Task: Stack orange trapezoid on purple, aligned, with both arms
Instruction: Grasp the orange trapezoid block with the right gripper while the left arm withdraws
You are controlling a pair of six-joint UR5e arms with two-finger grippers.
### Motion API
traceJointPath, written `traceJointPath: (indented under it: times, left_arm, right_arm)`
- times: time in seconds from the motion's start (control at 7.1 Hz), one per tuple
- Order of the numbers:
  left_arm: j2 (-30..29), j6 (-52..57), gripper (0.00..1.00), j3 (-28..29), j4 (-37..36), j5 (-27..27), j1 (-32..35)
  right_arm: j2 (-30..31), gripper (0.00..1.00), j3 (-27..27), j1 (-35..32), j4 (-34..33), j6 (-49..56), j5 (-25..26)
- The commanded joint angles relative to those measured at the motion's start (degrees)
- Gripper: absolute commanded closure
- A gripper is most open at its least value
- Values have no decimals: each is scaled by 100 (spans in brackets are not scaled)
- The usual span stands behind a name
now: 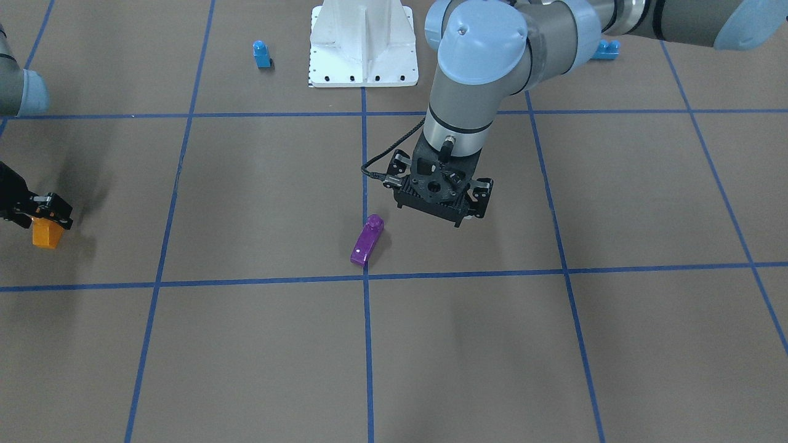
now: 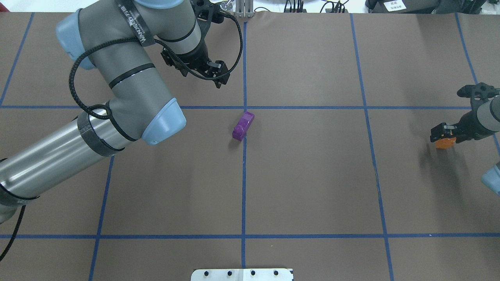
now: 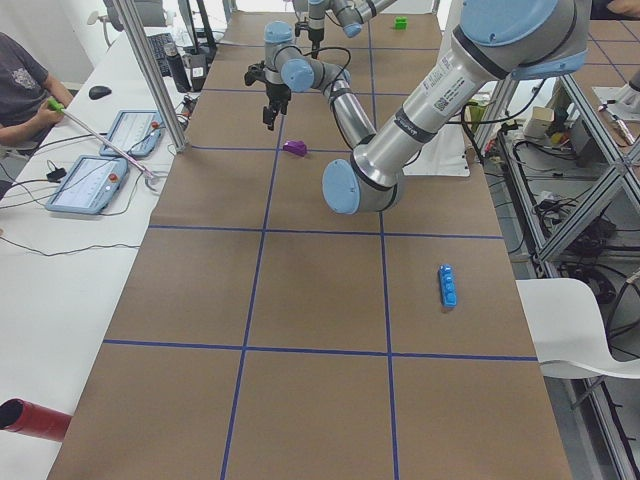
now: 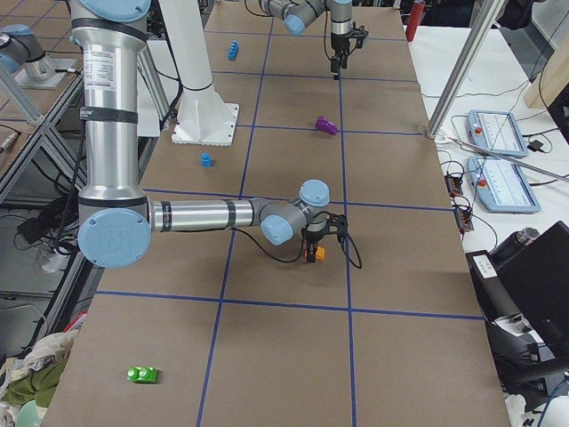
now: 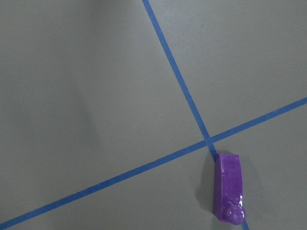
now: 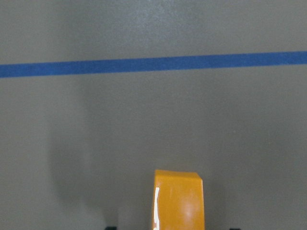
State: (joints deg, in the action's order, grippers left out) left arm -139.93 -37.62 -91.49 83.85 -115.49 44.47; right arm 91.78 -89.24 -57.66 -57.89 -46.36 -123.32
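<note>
The purple brick (image 1: 367, 240) lies on the brown table beside a blue tape crossing; it also shows in the overhead view (image 2: 243, 125) and low right in the left wrist view (image 5: 229, 191). My left gripper (image 1: 440, 203) hangs above the table a short way beside the purple brick, apart from it. Its jaws look spread and empty. My right gripper (image 1: 43, 215) is far off at the table's side, closing on the orange trapezoid (image 1: 47, 234). The orange trapezoid fills the bottom of the right wrist view (image 6: 178, 199) and rests on the table.
The white base pedestal (image 1: 363, 43) stands at the robot's side. A small blue single-stud brick (image 1: 261, 54) sits next to it. A long blue brick (image 3: 448, 285) and a green brick (image 4: 142, 374) lie towards the table ends. An operator sits beside the table in the exterior left view.
</note>
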Motion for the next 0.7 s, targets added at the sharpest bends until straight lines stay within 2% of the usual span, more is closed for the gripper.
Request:
traceJointPath:
  times: [0.0, 0.14, 0.28, 0.42, 0.56]
  left_arm:
    - [0, 0, 0, 0, 0, 0, 0]
    - [0, 0, 0, 0, 0, 0, 0]
    - [0, -9, 0, -18, 0, 0, 0]
    - [9, -9, 0, -53, -9, -9, 0]
    - [9, 0, 0, -62, -9, -9, 44]
  right_arm:
    - [6, 37, 30, 0, -3, 13, -7]
    - [15, 59, 30, 0, -3, 30, -34]
    - [-2, 94, 21, 0, -20, 39, -60]
    - [-3, 100, 12, -17, -55, 39, -121]
    - [-20, 100, -31, -130, -73, -5, -252]
